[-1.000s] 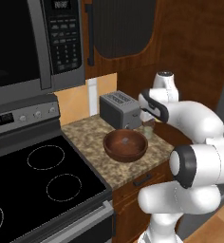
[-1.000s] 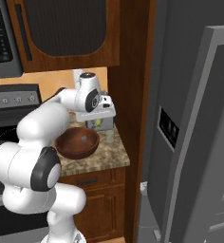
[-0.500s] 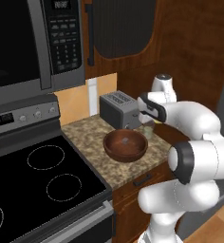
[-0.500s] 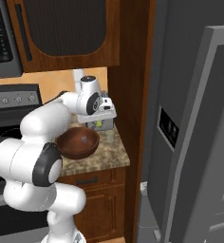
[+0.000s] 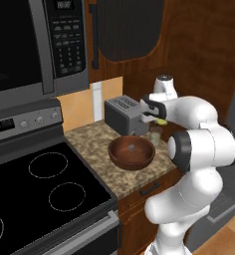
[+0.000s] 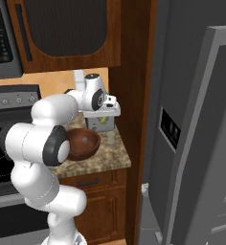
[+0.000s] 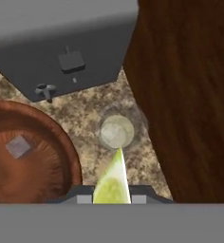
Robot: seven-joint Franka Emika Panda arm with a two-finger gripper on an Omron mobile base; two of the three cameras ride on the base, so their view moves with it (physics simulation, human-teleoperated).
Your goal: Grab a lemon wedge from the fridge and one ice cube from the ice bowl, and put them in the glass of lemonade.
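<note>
Fridge (image 6: 191, 143) stands right of the granite surface (image 5: 97, 149), where the toaster (image 5: 123, 115) sits behind the ice bowl (image 5: 132, 152). Glass of lemonade (image 7: 116, 131) sits beside the bowl; jaws (image 7: 112, 192) hold a lemon wedge (image 7: 113, 182) above it.

A yellow-green lemon wedge (image 7: 113, 182) hangs pinched in the tool (image 7: 112, 198), tip over the glass of lemonade (image 7: 117, 130) standing upright near the surface's right edge, beside the ice bowl (image 7: 33, 159) holding one ice cube (image 7: 17, 146).
</note>
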